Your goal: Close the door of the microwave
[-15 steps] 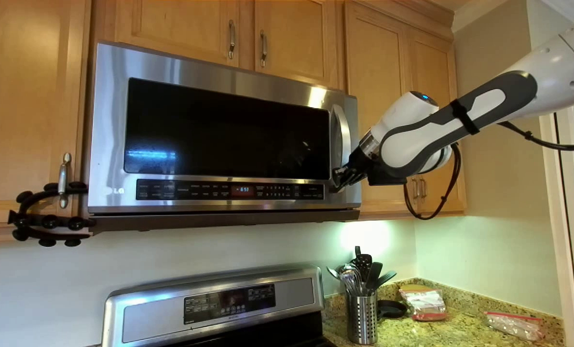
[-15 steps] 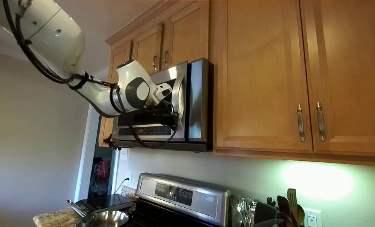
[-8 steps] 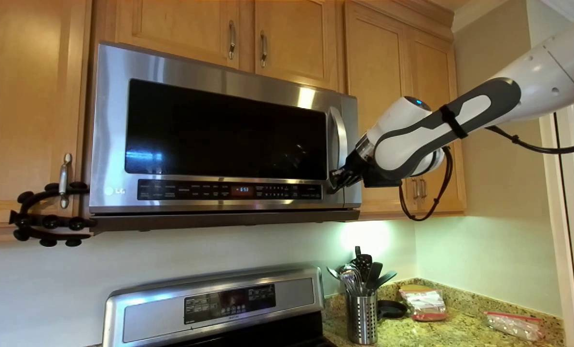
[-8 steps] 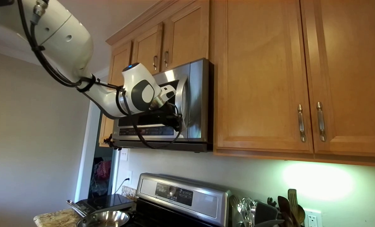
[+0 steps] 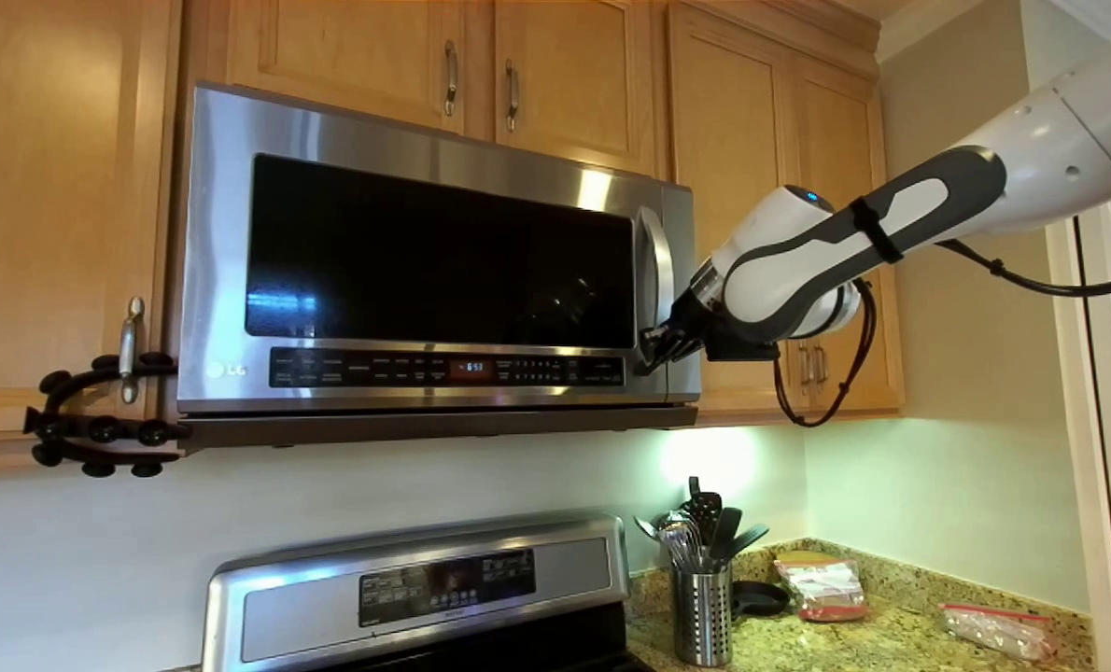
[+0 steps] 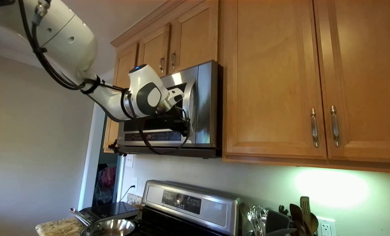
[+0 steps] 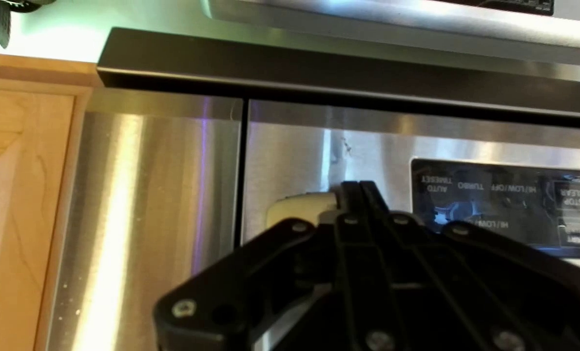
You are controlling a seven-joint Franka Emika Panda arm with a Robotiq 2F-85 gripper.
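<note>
The microwave point(image 5: 681, 308) hangs under the wooden cabinets. Its door point(image 5: 443, 252), steel-framed with a dark window, lies flush against the body in both exterior views; only a thin seam separates it from the side panel point(image 6: 205, 105). A curved steel handle point(image 5: 658, 266) runs down the door's right edge. My gripper point(image 5: 647, 347) is at the lower end of that handle, its tips at the door's face. In the wrist view, which is upside down, the gripper point(image 7: 359, 184) is shut with nothing between its fingers, beside the handle's end point(image 7: 295, 207) and the button strip point(image 7: 507, 209).
Below stands the stove point(image 5: 425, 579), with a utensil holder point(image 5: 702, 611) to its right in that view. A black flexible tripod point(image 5: 98, 420) clings at the microwave's left side. A pan point(image 6: 108, 226) sits on the stove side, and a cable loop point(image 6: 149, 147) hangs from my arm.
The door has swung inward and the dark gap beside the side panel has narrowed to a seam. My shut gripper moved with it, then stayed almost still over the last half second.
</note>
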